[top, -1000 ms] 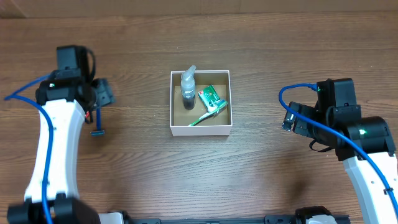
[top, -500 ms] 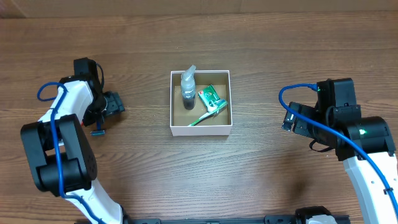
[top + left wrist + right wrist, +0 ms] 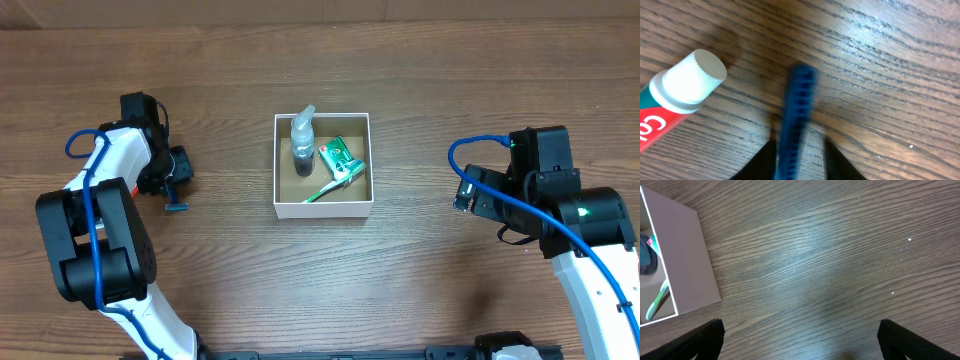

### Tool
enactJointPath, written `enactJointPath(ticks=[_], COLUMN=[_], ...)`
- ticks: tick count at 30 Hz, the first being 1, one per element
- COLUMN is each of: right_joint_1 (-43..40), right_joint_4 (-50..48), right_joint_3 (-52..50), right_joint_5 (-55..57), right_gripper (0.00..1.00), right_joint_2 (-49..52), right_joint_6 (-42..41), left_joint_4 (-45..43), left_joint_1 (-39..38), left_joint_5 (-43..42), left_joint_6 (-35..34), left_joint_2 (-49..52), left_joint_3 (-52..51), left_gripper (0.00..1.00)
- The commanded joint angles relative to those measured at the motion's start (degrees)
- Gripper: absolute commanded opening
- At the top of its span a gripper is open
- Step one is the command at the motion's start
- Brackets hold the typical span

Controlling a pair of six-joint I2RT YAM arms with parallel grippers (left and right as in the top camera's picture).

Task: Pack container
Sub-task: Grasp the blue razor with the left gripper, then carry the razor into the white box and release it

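Observation:
The container (image 3: 323, 210) is a white-walled box at mid-table holding a small spray bottle (image 3: 303, 140), a green packet (image 3: 338, 154) and a green toothbrush (image 3: 335, 184). A blue razor (image 3: 176, 204) lies on the wood to its left, under my left gripper (image 3: 174, 170). In the left wrist view the blurred razor handle (image 3: 797, 105) runs between the narrowed jaws of my left gripper (image 3: 801, 162), against the left finger, with wood showing beside the right finger. My right gripper (image 3: 800, 340) stands wide open over bare wood, right of the container's wall (image 3: 695, 260).
A red and white toothpaste tube with a white cap (image 3: 687, 82) lies on the table just left of the razor. The right arm (image 3: 560, 200) rests at the right side of the wooden table (image 3: 420, 290).
My left arm swung down over the razor, and its jaws have narrowed round the handle. The razor's head has shifted a little to the right. The right arm has not moved.

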State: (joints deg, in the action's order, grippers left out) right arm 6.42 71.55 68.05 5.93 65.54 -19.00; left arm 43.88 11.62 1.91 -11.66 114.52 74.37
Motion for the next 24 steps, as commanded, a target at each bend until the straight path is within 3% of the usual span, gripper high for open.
enactJointPath(ticks=[1, 5, 10, 15, 19, 24], right_joint_1=[-0.17, -0.17, -0.17, -0.17, -0.17, -0.17], right_joint_4=[-0.28, -0.28, -0.31, -0.35, -0.50, -0.48], right_joint_3=[0.17, 0.17, 0.17, 0.17, 0.17, 0.17], right_joint_5=[-0.02, -0.02, -0.02, -0.02, -0.04, -0.07], right_gripper=[1.00, 1.00, 1.00, 1.00, 1.00, 1.00], right_joint_2=[-0.13, -0.13, -0.13, -0.13, -0.13, -0.13], right_joint_6=[0.44, 0.46, 0.46, 0.44, 0.44, 0.42], left_joint_4=[0.61, 0.70, 1.03, 8.68, 11.47, 4.48], left_joint_1=[0.00, -0.02, -0.02, -2.99, -12.94, -36.83], left_joint_5=[0.79, 0.79, 0.83, -0.09, -0.04, 1.66], left_joint_6=[0.52, 0.52, 0.55, 0.50, 0.57, 8.31], left_joint_2=[3.87, 3.87, 3.78, -2.36, -15.61, -28.17], left_joint_3=[-1.27, -1.27, -1.03, 5.88, 10.82, 12.04], left_gripper=[0.16, 0.04, 0.04, 0.04, 0.04, 0.04])
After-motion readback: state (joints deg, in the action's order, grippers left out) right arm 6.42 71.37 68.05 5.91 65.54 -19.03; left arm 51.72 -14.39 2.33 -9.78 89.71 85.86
